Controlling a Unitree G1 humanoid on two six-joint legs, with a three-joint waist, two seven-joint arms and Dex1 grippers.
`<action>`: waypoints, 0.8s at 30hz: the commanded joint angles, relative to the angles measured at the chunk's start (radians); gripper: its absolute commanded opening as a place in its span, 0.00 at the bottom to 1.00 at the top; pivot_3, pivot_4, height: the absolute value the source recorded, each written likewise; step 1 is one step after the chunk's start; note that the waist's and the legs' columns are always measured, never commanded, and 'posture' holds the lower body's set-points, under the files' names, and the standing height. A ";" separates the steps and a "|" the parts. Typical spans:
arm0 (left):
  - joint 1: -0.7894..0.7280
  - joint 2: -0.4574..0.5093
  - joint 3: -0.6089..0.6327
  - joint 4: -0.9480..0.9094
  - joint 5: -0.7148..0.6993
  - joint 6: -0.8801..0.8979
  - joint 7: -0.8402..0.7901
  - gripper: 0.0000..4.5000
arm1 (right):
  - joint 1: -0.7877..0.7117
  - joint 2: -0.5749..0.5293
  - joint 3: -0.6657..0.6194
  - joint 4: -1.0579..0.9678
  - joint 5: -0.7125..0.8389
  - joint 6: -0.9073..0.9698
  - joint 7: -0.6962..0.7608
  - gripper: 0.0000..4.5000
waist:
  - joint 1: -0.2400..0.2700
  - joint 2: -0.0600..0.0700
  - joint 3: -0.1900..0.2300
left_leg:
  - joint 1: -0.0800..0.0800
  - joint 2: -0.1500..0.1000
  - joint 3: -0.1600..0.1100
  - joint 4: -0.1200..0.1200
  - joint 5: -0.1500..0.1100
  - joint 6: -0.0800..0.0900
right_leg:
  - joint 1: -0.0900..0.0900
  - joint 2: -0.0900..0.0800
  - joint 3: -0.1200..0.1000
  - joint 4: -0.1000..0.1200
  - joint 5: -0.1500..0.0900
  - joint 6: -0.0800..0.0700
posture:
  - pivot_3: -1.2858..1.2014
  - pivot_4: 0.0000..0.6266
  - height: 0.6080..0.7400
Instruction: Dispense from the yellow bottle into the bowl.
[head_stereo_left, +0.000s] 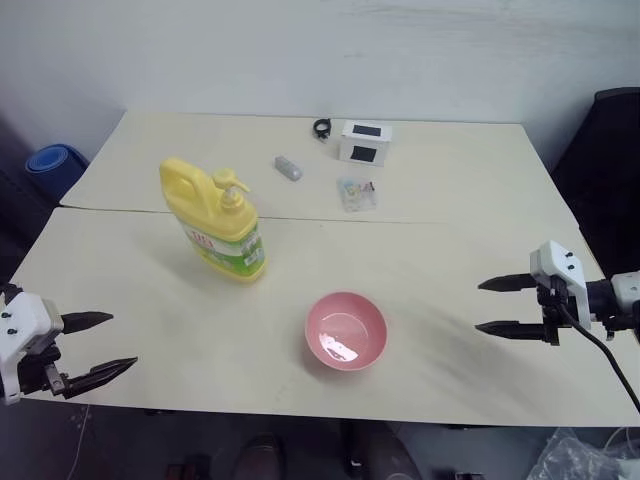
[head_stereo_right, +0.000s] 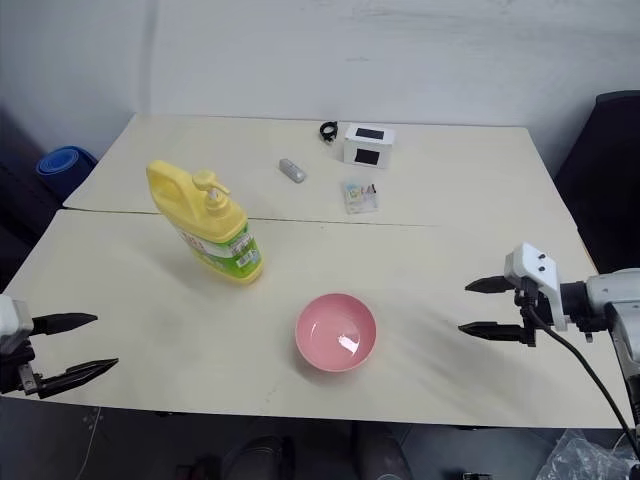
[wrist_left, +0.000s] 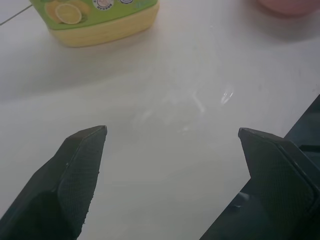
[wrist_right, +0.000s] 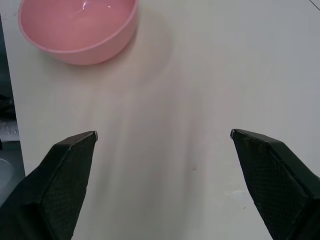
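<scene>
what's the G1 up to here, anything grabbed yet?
Nothing grabbed yet. Both grippers are open and empty, the left gripper at the table's near left edge, the right gripper over its right side. The yellow bottle stands upright and untouched, with the pink bowl in front of it, nearer the robot.

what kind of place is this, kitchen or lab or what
Likely an office or lab test setup, not a kitchen: two plain tables pushed together by a bare wall, holding a small white device box.

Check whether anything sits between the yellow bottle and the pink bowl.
Nothing visible does. The yellow bottle stands upright on the table, and the stretch between it and the bowl is bare tabletop. The small clutter lies farther back.
</scene>
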 joint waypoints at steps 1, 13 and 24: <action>0.011 -0.012 0.013 -0.019 0.006 -0.024 -0.005 1.00 | -0.011 -0.012 -0.023 -0.042 0.019 -0.014 0.002 0.99 | 0.000 0.000 0.000 | 0.000 0.000 0.000 0.000 0.000 0.000 | 0.000 0.000 0.000 0.000 0.000 0.000 | 0.52 0.24 1.00; -0.084 0.081 0.035 -0.126 -0.250 0.292 -0.085 1.00 | -0.006 -0.029 -0.027 -0.231 0.064 0.112 -0.047 0.99 | 0.003 0.000 0.000 | 0.000 0.000 0.000 0.002 0.000 0.000 | 0.000 0.001 -0.001 0.002 0.001 0.001 | 0.52 0.24 1.00; -0.166 0.207 -0.066 -0.378 -0.348 0.389 -0.159 1.00 | 0.046 0.046 0.080 -0.725 0.165 0.294 -0.219 0.99 | 0.002 -0.001 0.001 | 0.001 0.001 0.000 0.002 0.000 0.000 | 0.000 0.003 0.000 0.002 0.000 0.001 | 0.52 0.24 1.00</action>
